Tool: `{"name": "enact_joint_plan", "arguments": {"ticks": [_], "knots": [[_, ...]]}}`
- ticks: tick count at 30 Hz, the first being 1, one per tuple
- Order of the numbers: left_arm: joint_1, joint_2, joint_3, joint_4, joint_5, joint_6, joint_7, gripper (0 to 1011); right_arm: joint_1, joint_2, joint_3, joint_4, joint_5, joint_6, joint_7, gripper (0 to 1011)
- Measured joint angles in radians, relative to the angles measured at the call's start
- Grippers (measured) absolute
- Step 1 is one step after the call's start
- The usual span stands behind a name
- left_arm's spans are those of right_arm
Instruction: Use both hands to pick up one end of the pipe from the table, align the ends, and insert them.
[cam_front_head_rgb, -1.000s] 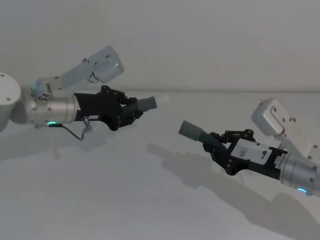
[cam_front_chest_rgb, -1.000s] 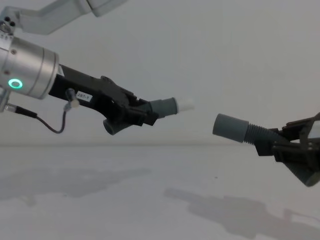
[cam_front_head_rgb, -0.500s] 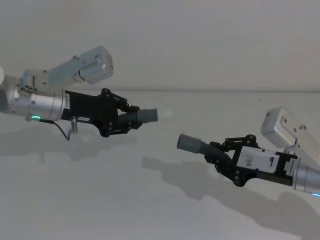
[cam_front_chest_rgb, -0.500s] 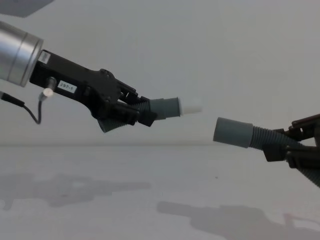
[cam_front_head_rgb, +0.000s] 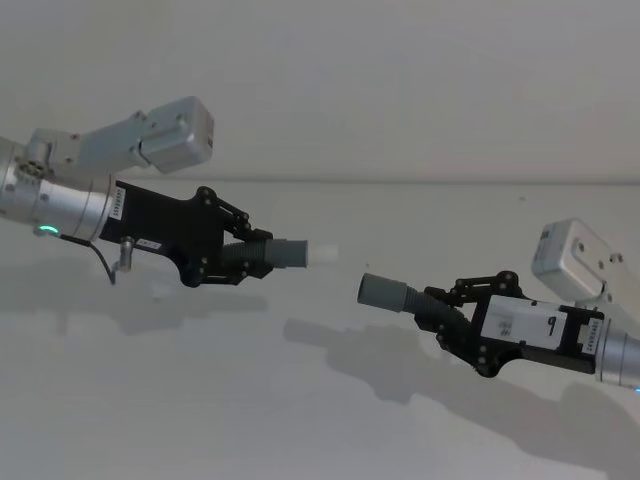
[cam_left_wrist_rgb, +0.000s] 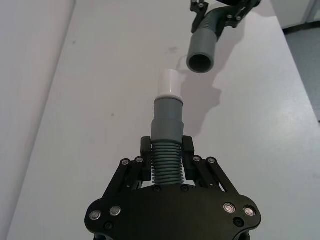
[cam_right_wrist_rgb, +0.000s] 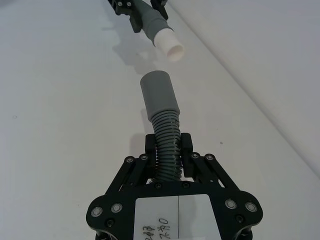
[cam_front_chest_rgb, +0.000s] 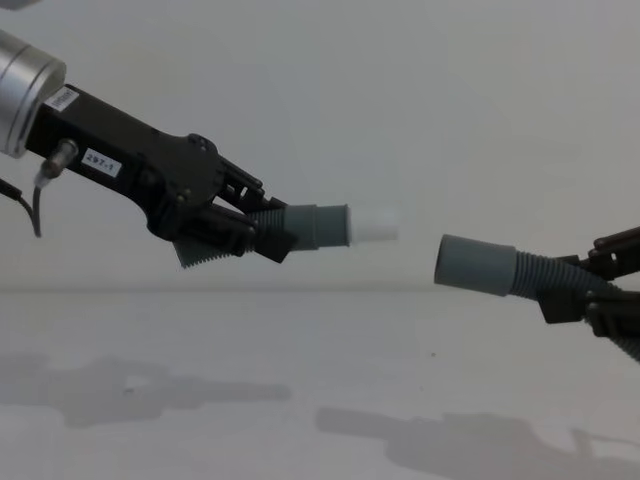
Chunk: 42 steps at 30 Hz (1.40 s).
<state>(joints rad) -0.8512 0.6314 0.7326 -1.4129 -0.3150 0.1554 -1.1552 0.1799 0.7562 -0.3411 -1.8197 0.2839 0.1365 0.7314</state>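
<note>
The left gripper (cam_front_head_rgb: 245, 262) is clamped on the ribbed section of the left pipe piece (cam_front_head_rgb: 285, 254), and the right gripper (cam_front_head_rgb: 448, 305) is clamped likewise on the right pipe piece (cam_front_head_rgb: 420, 298). Both pieces hang in the air above the table (cam_front_head_rgb: 300, 420), touching nothing else. Each grasp sits behind the collar, which leaves the mating ends exposed for insertion. In the head view the left piece's long axis runs 9-to-3 o'clock, with its white tapered tip (cam_front_head_rgb: 322, 254) pointing to 3 o'clock. The right piece's axis runs roughly 4-to-10 o'clock, with its open sleeve (cam_front_head_rgb: 382, 292) facing 10 o'clock. The ends face each other across a gap — the sleeve lies at about 4 o'clock from the tip, and slightly lower in the chest view. Judgement: alignment is under way; the axes are not yet collinear, so an offset correction should precede insertion.
</note>
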Motion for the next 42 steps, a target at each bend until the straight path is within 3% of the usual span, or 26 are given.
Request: {"name": "enact_joint_plan", "arguments": {"ticks": [18,42], "knots": [[-0.024,0.012,0.027,-0.004,-0.016,-0.008,-0.049,343,0.019,0.02,-0.013,0.002,0.002,-0.002,-0.006,274],[-0.047,0.005,0.059,0.009,-0.024,-0.006,-0.063,343,0.046,0.032,-0.038,0.014,0.012,0.0,-0.008,274]]}}
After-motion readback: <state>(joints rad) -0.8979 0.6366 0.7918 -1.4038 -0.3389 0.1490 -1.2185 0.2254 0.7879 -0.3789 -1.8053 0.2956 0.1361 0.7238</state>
